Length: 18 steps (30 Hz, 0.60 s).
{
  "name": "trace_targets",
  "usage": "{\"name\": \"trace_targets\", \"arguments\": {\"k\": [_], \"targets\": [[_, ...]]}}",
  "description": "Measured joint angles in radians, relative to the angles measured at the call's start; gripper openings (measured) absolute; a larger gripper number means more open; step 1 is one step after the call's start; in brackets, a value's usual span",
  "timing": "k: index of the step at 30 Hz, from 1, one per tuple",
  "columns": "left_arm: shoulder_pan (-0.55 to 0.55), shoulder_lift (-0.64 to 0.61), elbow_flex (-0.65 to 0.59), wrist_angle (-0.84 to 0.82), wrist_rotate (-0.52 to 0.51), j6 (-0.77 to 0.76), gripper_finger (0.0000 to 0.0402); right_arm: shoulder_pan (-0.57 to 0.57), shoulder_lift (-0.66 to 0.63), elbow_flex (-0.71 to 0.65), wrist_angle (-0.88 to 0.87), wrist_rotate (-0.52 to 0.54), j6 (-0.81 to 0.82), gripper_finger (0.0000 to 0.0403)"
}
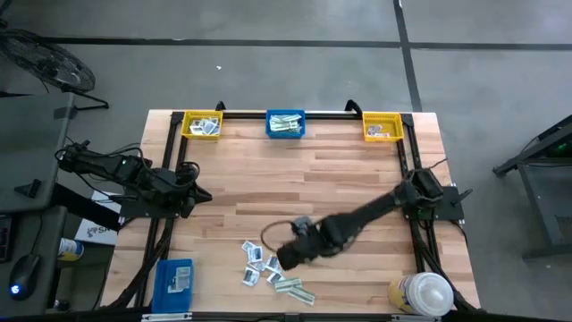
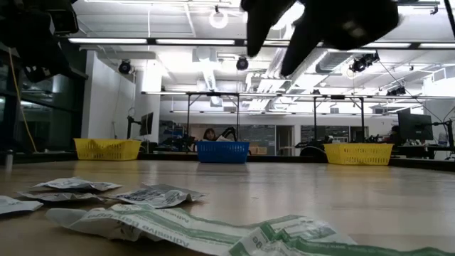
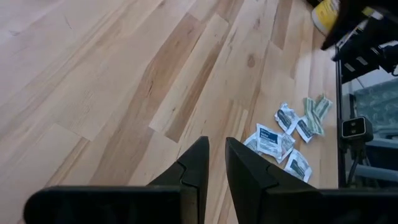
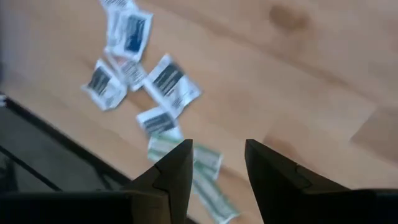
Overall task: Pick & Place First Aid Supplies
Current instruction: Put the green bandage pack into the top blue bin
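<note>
The right gripper is held above the small flat white and green paper packets, at six o'clock on the wooden table. Its fingers are spread apart, empty. The left gripper is parked at nine o'clock, fingers narrow, empty.
</note>
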<state>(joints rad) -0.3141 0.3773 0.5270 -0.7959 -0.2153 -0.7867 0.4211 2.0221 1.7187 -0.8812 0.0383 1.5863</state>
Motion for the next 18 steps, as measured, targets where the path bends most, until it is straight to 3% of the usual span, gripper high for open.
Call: {"name": "trace_targets", "arguments": {"k": [9,18], "targets": [[0.000,0.000,0.000,0.000,0.000,0.005,0.0053,0.144,0.070,0.001,0.113,0.073,0.101,0.0140],[0.000,0.000,0.000,0.000,0.004,0.004,0.0053,0.169,0.185,0.000,0.196,0.090,0.169,0.0140]]}}
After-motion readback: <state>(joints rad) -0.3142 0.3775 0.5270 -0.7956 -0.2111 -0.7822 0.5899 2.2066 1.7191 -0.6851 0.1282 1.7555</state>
